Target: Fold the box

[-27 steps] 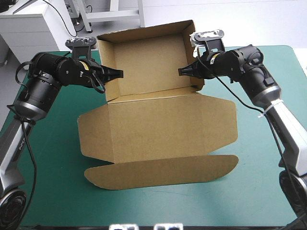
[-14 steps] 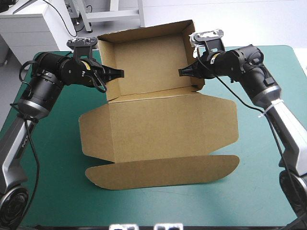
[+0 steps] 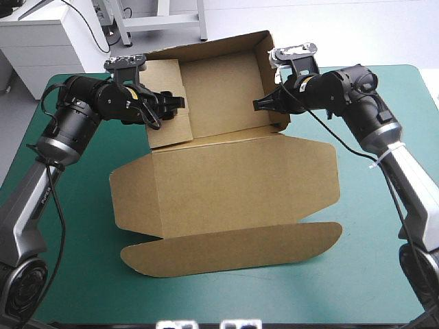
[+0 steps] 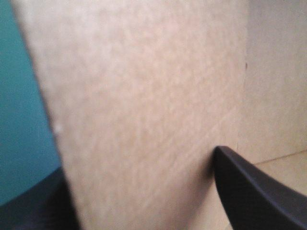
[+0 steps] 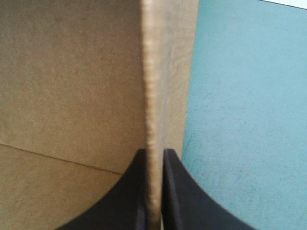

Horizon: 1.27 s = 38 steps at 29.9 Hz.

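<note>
Half folded, flat near us, raised behind

Close to us the brown box (image 3: 226,185) lies flat on the teal-green cover (image 3: 82,274). Farther back its walls stand up. Our left gripper (image 3: 180,103) has its 2 black fingers (image 4: 254,191) apart, with the leaning left wall between them. Our right gripper (image 3: 258,104) pinches the right wall, fingers almost shut

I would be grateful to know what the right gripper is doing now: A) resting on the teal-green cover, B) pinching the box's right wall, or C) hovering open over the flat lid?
B: the right gripper is clamped on the edge of an upright wall of the box.
</note>
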Motion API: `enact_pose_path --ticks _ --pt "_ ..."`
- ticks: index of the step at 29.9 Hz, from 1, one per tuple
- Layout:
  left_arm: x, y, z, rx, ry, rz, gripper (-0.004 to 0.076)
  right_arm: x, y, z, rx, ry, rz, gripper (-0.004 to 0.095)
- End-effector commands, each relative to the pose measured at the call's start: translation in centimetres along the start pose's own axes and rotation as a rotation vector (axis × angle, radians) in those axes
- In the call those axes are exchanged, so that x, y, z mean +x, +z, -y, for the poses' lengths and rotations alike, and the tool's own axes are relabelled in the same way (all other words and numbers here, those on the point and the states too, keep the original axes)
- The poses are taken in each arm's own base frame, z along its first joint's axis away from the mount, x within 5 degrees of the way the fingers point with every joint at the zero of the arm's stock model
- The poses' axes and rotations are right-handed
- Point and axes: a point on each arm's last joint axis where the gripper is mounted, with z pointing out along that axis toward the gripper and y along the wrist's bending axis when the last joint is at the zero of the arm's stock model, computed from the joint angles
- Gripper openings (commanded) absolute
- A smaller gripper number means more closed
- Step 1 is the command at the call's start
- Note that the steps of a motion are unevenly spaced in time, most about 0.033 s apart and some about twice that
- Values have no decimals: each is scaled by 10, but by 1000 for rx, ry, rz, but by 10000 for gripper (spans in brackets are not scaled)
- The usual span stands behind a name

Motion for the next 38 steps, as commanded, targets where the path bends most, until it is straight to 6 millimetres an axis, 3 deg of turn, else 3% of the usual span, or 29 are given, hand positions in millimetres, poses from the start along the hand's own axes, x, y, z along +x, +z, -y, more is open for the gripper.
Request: enact_pose_path --ticks 1,6,8,12,18,22,29,38 --pt "-14 -22 10 69 -86 147 589 -18 -34 -18 -112 33 163 -14" --pt "-14 -22 9 52 -90 151 548 -19 -34 -18 -110 28 171 -14" --pt "-14 -22 9 49 -88 150 414 -19 -34 -17 -99 19 171 -14" --pt "-14 -22 8 41 -80 153 3 -19 -33 -15 -86 16 167 -14" --pt "-13 -18 10 55 31 134 0 -16 -29 -13 -65 1 134 -14" --pt "-8 -6 8 41 97 65 0 -9 -15 -4 -48 27 47 -14" --pt "5 38 0 -14 184 -131 1 13 22 13 -1 33 -186 -14" --pt "20 88 3 74 210 -279 -1 48 77 26 52 44 -492 -14"
